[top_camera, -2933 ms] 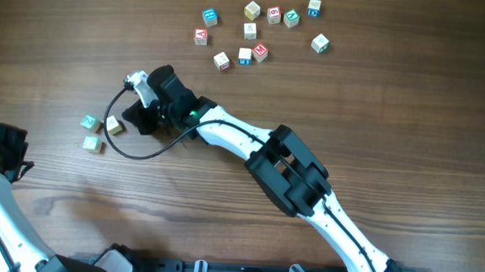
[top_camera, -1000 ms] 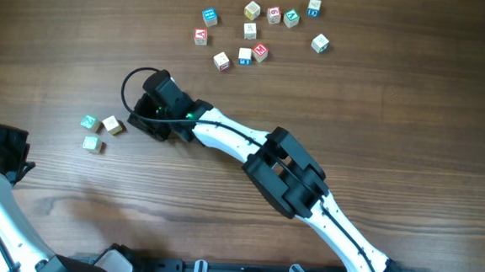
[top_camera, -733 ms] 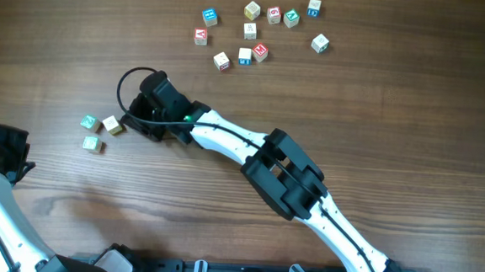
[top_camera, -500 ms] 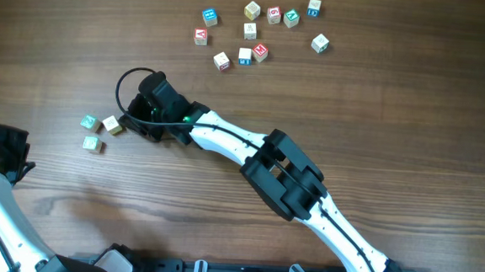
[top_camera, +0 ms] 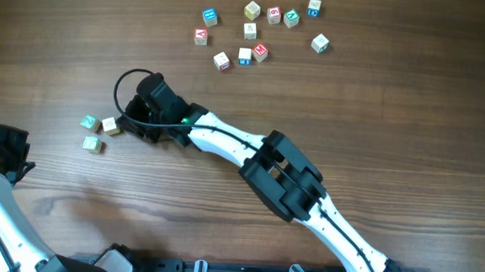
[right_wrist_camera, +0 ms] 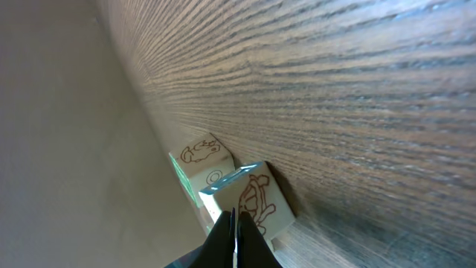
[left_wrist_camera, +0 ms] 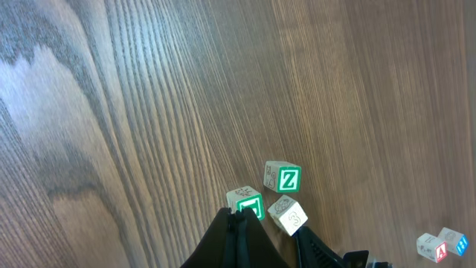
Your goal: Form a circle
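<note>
There is no full circle, only a cluster of three small pale letter cubes at the table's left: a green-faced cube (top_camera: 89, 122), a middle cube (top_camera: 108, 125) and a lower cube (top_camera: 93, 144). My right gripper (top_camera: 123, 124) is shut, and its tips press the right side of the middle cube. In the right wrist view the shut tips (right_wrist_camera: 233, 223) touch the turtle-marked cube (right_wrist_camera: 256, 201), with another cube (right_wrist_camera: 202, 158) behind it. My left gripper (top_camera: 14, 149) is shut near the left edge, apart from the cubes. Its view shows the Z cube (left_wrist_camera: 282, 179), green-faced cube (left_wrist_camera: 246, 202) and "3" cube (left_wrist_camera: 288, 214) beyond its tips (left_wrist_camera: 239, 220).
Several more letter cubes (top_camera: 249, 31) lie scattered at the back centre, and a few (left_wrist_camera: 442, 246) show at the corner of the left wrist view. The right arm (top_camera: 282, 172) stretches diagonally from the front right across the wooden table (top_camera: 395, 120). Its cable loops (top_camera: 121, 86) above the wrist.
My right gripper has crept left to the middle cube, which has shifted slightly left. The left arm has not moved.
</note>
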`<state>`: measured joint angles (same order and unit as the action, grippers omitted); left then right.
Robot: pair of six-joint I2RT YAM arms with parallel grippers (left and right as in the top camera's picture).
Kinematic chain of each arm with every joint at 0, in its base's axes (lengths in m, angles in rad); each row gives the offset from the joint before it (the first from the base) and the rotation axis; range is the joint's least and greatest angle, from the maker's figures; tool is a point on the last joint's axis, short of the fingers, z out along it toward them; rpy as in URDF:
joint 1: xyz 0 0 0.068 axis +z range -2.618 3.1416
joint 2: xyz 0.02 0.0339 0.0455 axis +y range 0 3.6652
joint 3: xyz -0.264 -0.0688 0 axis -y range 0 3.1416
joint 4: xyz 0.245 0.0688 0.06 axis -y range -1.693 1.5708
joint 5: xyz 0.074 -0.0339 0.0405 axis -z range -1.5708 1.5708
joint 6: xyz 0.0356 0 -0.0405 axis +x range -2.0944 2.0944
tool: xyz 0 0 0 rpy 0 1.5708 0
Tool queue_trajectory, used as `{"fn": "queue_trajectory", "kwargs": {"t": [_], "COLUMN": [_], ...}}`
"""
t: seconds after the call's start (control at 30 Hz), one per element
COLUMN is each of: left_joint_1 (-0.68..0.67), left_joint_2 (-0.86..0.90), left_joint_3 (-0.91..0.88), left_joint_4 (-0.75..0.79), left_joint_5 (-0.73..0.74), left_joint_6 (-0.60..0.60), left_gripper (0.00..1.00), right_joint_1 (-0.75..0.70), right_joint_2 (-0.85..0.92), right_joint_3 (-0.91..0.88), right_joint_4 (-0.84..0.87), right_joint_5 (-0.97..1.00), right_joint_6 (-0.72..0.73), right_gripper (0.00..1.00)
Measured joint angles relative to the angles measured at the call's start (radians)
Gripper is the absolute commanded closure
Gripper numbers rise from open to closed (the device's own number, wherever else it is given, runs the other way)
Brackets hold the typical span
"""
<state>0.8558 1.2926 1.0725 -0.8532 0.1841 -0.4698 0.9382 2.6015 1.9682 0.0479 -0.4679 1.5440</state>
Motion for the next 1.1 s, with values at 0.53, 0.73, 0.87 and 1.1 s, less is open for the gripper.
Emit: {"fn": "queue_trajectory", "kwargs": {"t": [0.53, 0.73, 0.87, 1.1], "left_joint_1": [0.000, 0.000, 0.000, 0.000], "left_joint_2": [0.000, 0.000, 0.000, 0.000], "left_joint_3": [0.000, 0.000, 0.000, 0.000], "left_joint_4": [0.000, 0.000, 0.000, 0.000], "left_joint_5": [0.000, 0.000, 0.000, 0.000], "left_joint_6": [0.000, 0.000, 0.000, 0.000], "left_gripper": [0.95, 0.95, 0.95, 0.95], "right_joint_1": [0.000, 0.000, 0.000, -0.002], "right_joint_2": [0.000, 0.020, 0.048, 0.048], "right_joint_3": [0.000, 0.004, 0.004, 0.004], "right_joint_4": [-0.019, 0.078, 0.102, 0.103], "right_joint_5": [0.024, 0.016, 0.009, 0.005], "right_joint_6": [0.000, 0.023, 0.034, 0.037], "right_gripper": [0.95, 0.95, 0.96, 0.95]}}
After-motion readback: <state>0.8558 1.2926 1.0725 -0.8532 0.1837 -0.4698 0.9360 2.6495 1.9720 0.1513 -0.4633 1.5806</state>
